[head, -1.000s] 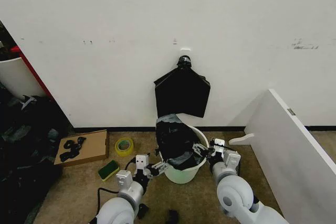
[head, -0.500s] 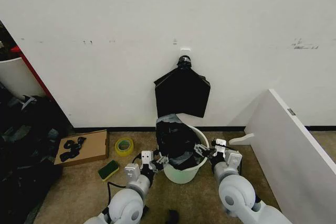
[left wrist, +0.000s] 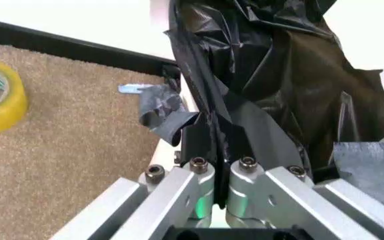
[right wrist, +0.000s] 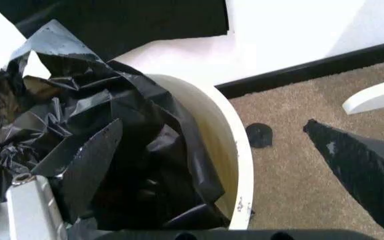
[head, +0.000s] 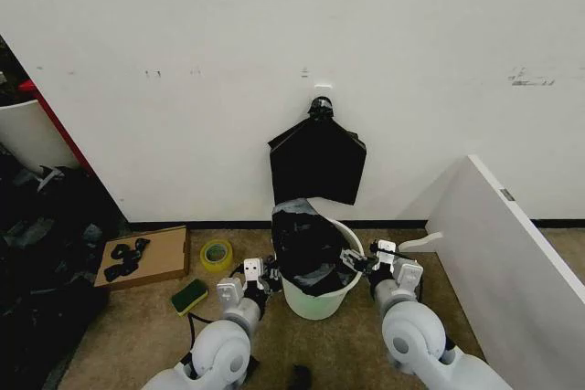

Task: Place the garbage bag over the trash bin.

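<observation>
The cream-white trash bin [head: 320, 297] stands on the carpet by the wall. The glossy black garbage bag [head: 306, 244] sits crumpled in it and bulges above the rim. My left gripper [head: 268, 274] is at the bin's left side; in the left wrist view it [left wrist: 216, 145] is shut on a fold of the bag [left wrist: 279, 60]. My right gripper [head: 355, 262] is at the right side, open. In the right wrist view it [right wrist: 213, 124] straddles the bin's rim [right wrist: 244, 160], one finger [right wrist: 359, 170] outside and the other against the bag [right wrist: 112, 125] inside.
A flat black sheaf of bags [head: 317, 160] hangs on the wall behind the bin. A yellow tape roll [head: 217, 254], a green sponge [head: 189, 296] and a cardboard box [head: 155, 258] lie to the left. A white board [head: 512, 262] leans at the right. Dark clutter [head: 46, 253] fills the far left.
My left gripper has moved right and forward, up against the bin's left side. The right gripper and the bag have hardly moved.
</observation>
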`<state>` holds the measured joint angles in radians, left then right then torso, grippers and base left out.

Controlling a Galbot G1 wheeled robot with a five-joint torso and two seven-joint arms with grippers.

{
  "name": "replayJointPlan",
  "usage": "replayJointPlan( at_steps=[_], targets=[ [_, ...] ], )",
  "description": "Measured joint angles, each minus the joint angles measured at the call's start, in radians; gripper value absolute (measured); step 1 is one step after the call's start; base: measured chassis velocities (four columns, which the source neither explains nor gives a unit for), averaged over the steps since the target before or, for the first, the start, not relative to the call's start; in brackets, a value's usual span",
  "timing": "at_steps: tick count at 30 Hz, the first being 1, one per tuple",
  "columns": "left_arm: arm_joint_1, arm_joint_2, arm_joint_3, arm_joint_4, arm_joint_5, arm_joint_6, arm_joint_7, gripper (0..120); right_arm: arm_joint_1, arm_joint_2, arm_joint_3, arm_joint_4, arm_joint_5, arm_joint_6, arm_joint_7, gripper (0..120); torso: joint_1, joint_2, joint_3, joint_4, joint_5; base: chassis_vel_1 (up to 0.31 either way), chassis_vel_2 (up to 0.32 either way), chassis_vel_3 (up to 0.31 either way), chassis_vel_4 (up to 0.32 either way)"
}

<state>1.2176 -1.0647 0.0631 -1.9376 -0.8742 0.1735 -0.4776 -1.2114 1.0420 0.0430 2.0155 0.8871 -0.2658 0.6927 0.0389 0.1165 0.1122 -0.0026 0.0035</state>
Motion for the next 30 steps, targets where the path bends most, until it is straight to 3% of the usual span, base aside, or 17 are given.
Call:
replayJointPlan(
  at_steps=[11,21,26,30],
  targets=[
    [0.085,0.054,-0.082,-0.055,-0.001,0.0,0.008,0,0.0,0.006,0.0,-0.003,-0.006,0.0,0.0,100,0.0,0.0,0.0,0.0002,0.0,0.0,0.0,0.0,0.0],
    [0.045,0.035,-0.081,0.038,-0.011,0.045,0.007,0,-0.008,0.007,-0.002,0.021,-0.011,0.0,0.01,100,0.0,0.0,0.0,-0.0002,-0.0001,0.0,0.0,0.0,0.0],
    [0.044,0.031,-0.074,0.041,-0.006,0.046,0.006,0,-0.015,0.007,0.001,0.027,-0.015,0.0,0.012,100,0.0,0.0,0.0,-0.0001,-0.0001,0.0,0.0,0.0,0.0],
    [0.067,0.045,-0.099,-0.007,0.0,0.055,-0.004,18,-0.016,0.003,0.003,0.027,-0.018,0.001,0.012,100,0.0,0.0,0.0,0.0,0.0001,0.0,0.0,0.0,0.0]
  ],
)
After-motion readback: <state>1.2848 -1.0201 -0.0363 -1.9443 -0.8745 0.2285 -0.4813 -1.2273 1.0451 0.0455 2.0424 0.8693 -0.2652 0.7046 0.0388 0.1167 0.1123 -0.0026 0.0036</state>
